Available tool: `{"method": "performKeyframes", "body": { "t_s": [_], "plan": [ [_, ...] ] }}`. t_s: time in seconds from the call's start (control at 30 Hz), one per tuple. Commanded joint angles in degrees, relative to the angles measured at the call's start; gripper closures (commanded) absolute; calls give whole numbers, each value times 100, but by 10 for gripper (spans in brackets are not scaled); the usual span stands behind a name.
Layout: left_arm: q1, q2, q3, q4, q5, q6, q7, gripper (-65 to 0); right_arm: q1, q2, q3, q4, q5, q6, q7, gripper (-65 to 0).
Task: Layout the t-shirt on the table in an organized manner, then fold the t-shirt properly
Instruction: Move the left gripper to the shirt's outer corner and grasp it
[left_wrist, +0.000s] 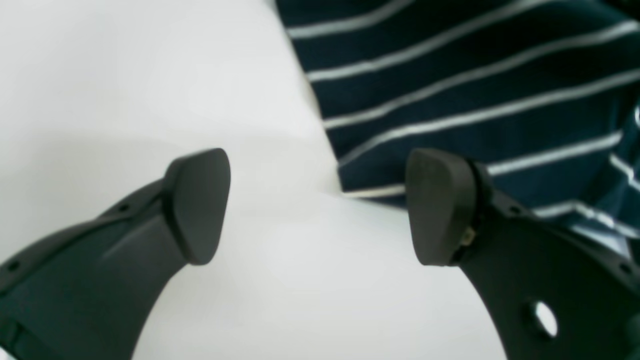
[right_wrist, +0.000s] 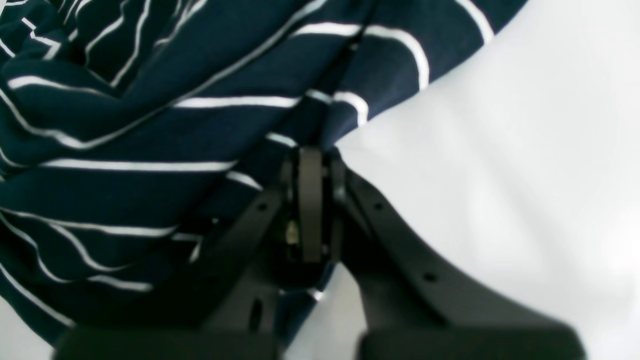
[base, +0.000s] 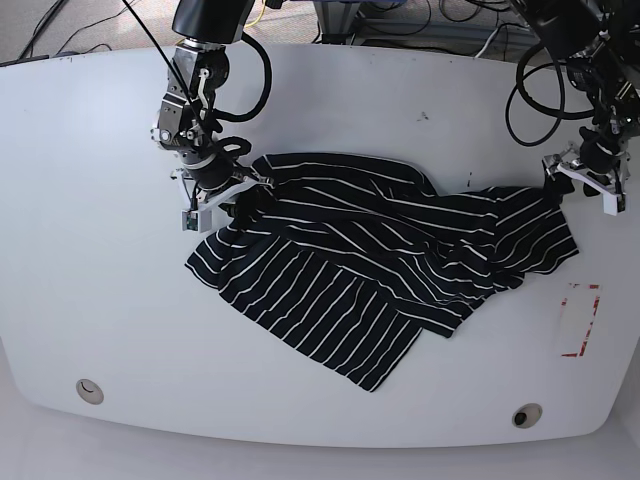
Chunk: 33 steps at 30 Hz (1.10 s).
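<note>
The dark navy t-shirt with thin white stripes lies crumpled and askew across the middle of the white table. My right gripper, on the left of the base view, is shut on a fold at the t-shirt's upper left edge; the right wrist view shows the jaws pinched together on the cloth. My left gripper hovers at the shirt's far right edge. In the left wrist view it stands open, holding nothing, with a corner of the t-shirt reaching in between the fingertips.
A small red-outlined rectangle mark sits near the table's right edge, below the left gripper. Two round fittings lie along the front edge. Cables hang behind the table at the top.
</note>
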Motion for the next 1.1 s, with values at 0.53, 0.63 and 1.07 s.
{"method": "performKeyframes", "body": {
  "t_s": [0.53, 0.63, 1.07],
  "plan": [
    [-405, -65, 61, -475, -117, -190, 215, -517, 54, 6, -1, 53, 9, 10, -9, 0],
    [-405, -65, 202, -466, -117, -366, 215, -492, 54, 6, -1, 53, 9, 10, -9, 0],
    [-405, -65, 703, -458, -117, -476, 215, -76, 54, 6, -1, 53, 9, 10, -9, 0]
  ]
}}
